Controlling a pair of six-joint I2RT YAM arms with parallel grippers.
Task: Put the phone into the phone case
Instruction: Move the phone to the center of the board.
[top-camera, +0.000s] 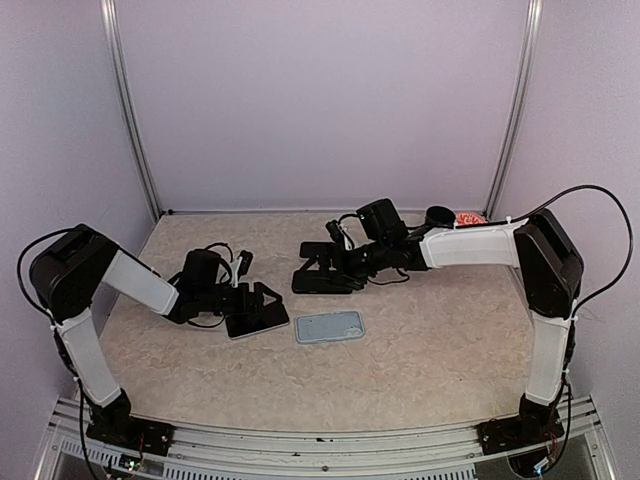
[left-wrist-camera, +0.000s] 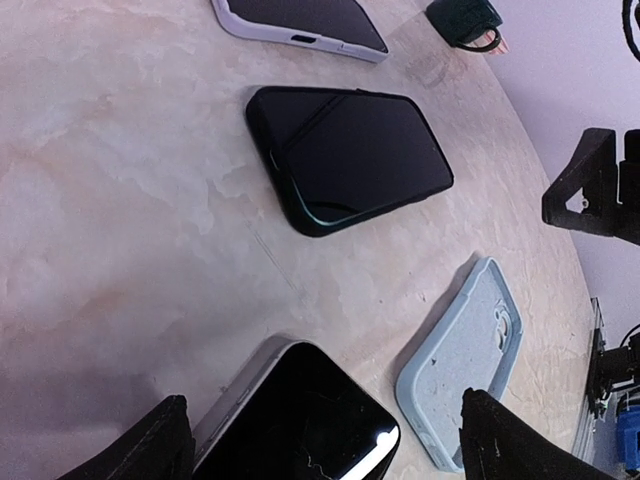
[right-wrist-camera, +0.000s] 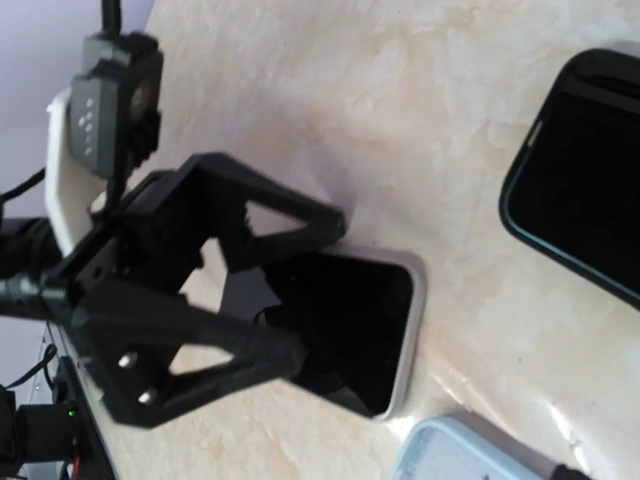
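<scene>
A bare phone (top-camera: 258, 322) with a black screen and silver edge lies face up left of centre. My left gripper (top-camera: 262, 300) is open and low over it, one finger on each side. In the left wrist view the phone (left-wrist-camera: 300, 425) lies between my fingers (left-wrist-camera: 150, 450). The empty light blue case (top-camera: 329, 326) lies just right of the phone, also in the left wrist view (left-wrist-camera: 465, 365) and right wrist view (right-wrist-camera: 470, 455). My right gripper (top-camera: 322, 268) hovers open at centre, above a dark‑cased phone (top-camera: 325, 284). The right wrist view shows the bare phone (right-wrist-camera: 355, 325) under the left gripper.
A phone in a dark teal case (left-wrist-camera: 350, 155) lies beyond the blue case. Another phone in a lilac case (left-wrist-camera: 300, 20) lies farther back. A small black object (top-camera: 440, 213) with a red thing (top-camera: 470, 217) sits at the back right.
</scene>
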